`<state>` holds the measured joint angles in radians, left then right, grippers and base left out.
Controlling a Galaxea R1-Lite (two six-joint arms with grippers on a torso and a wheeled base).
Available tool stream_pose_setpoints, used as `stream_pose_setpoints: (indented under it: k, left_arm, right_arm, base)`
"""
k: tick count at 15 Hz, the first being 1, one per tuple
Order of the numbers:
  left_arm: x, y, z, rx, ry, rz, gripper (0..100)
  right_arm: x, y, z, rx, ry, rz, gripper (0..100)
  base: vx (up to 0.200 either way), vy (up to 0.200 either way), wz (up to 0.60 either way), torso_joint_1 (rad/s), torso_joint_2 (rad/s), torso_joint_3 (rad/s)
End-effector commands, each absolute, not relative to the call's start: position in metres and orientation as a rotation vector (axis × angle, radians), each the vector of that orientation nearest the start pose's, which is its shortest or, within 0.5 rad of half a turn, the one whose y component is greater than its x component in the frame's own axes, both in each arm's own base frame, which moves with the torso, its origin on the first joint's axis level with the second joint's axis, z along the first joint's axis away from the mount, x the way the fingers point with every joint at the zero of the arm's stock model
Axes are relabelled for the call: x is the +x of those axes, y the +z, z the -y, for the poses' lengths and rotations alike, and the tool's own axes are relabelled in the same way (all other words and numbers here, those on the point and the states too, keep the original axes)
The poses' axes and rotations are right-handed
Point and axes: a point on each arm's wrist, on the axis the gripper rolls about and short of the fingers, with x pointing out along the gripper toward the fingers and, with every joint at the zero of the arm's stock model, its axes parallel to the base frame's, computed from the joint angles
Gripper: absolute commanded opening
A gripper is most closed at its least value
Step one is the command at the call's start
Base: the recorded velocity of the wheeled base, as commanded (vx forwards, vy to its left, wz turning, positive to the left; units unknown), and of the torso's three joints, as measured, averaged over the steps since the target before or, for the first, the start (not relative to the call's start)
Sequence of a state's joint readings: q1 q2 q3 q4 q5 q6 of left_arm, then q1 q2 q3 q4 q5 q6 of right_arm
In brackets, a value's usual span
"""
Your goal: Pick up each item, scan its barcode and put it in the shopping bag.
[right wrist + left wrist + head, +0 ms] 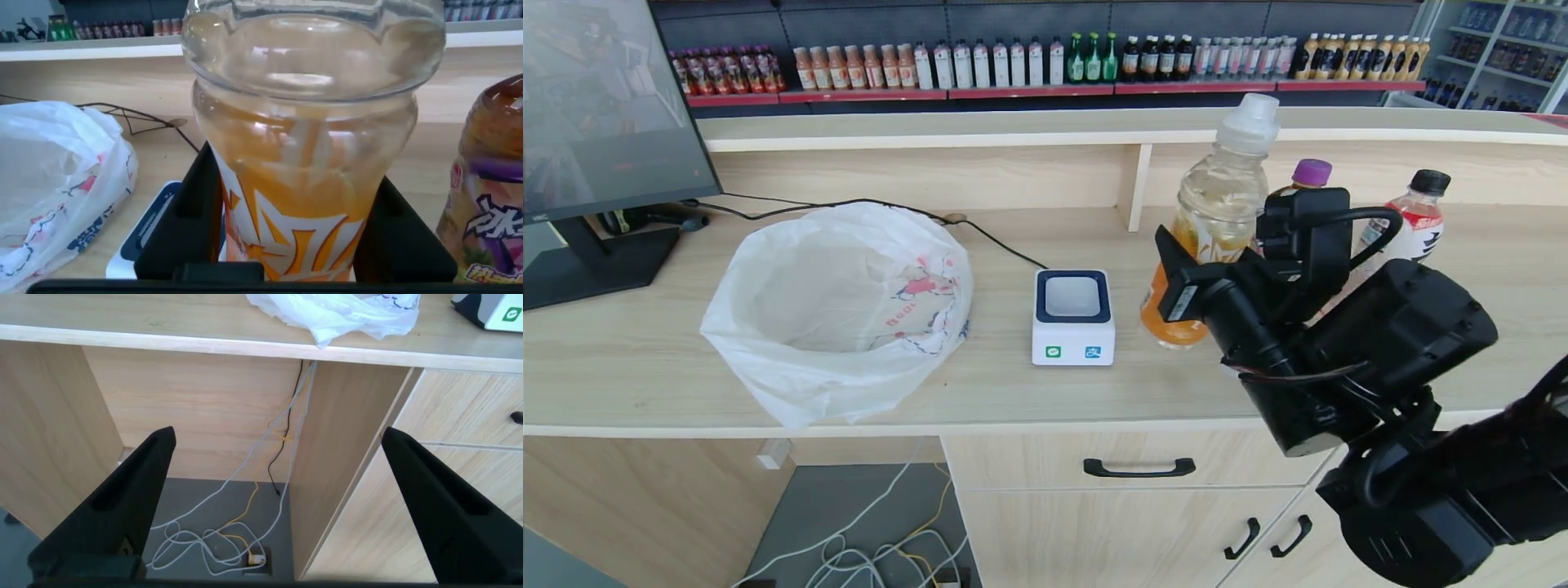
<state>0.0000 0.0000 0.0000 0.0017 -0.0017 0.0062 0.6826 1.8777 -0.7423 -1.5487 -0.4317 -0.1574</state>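
My right gripper (1205, 265) is shut on an orange drink bottle (1221, 196) with a clear cap, which leans slightly just right of the scanner (1072, 317). In the right wrist view the bottle (302, 122) stands between the two black fingers (184, 220). The white shopping bag (837, 310) stands open on the counter's left part. My left gripper (278, 441) hangs open in front of the counter edge with nothing between its fingers, facing the cables on the floor.
Behind the held bottle stand a purple-capped bottle (1311, 173) and a black-capped bottle with a red label (1417, 212). A monitor (605, 106) sits at the far left, and a cable runs to the scanner. Drawers with black handles (1139, 468) lie under the counter (1013, 392).
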Motion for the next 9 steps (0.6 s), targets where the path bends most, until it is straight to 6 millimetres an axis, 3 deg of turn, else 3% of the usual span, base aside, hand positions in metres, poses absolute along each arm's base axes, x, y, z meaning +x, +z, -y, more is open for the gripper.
stream_pose_setpoints:
  k: [1, 9]
  left_arm:
    - [-0.023, 0.075, 0.000, 0.006, -0.002, -0.002, 100]
    - [-0.023, 0.075, 0.000, 0.006, -0.002, -0.002, 100]
  right_arm:
    - [0.234, 0.204, -0.189, 0.073, 0.245, 0.372, 0]
    - [0.199, 0.193, -0.186, 0.125, 0.338, 0.304, 0]
  base:
    - [0.000, 0.000, 0.00, 0.000, 0.00, 0.000]
    - [0.000, 0.000, 0.00, 0.000, 0.00, 0.000]
